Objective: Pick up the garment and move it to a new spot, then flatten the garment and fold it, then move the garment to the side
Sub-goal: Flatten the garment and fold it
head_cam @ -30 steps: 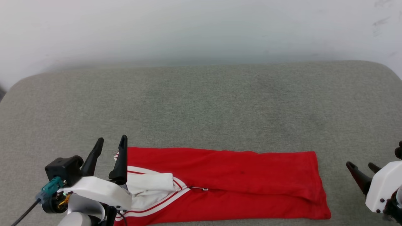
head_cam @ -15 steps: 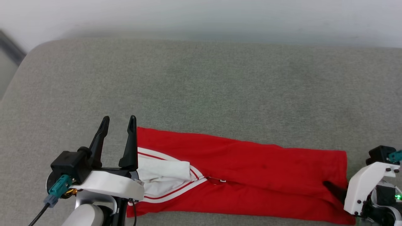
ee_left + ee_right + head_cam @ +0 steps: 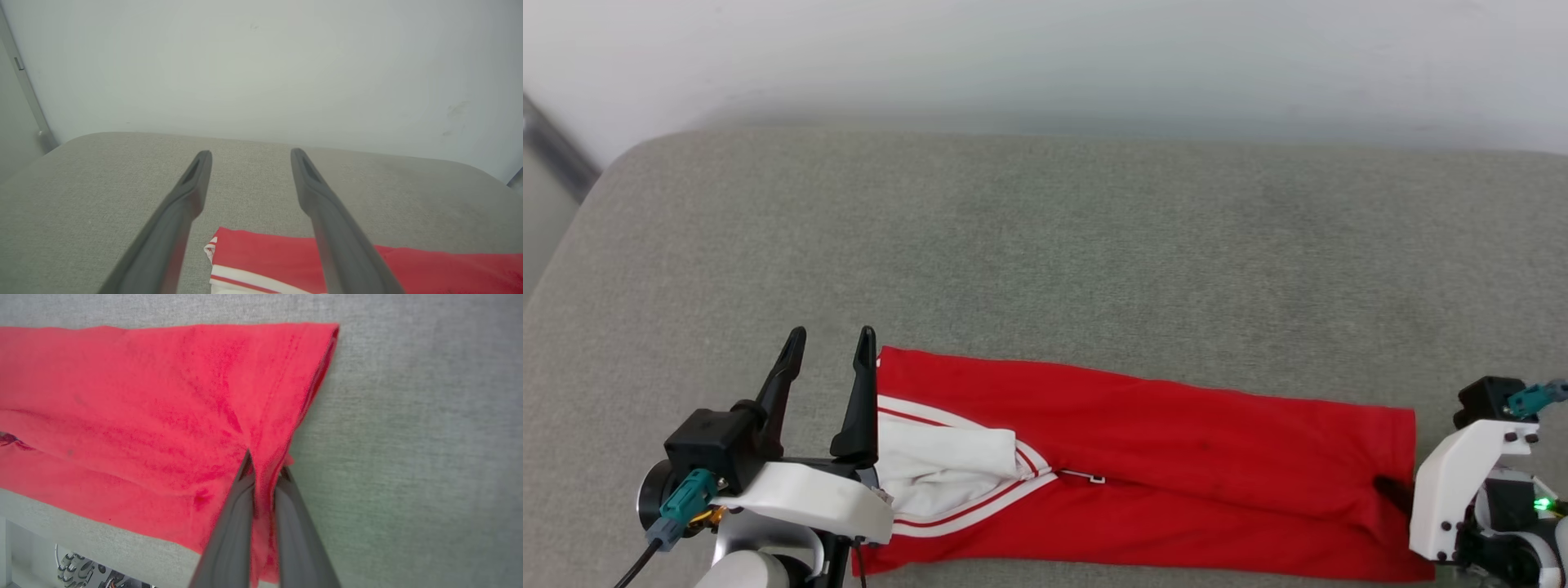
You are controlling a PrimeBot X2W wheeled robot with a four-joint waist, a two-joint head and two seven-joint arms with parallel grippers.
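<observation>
Cushion carries the shirt, a long folded band along its near edge. Right gripper jaws clench the hem end; left gripper jaws stand released by the collar end. For a clean fold, I judge the hem should travel low and straight toward the collar, layers together.
</observation>
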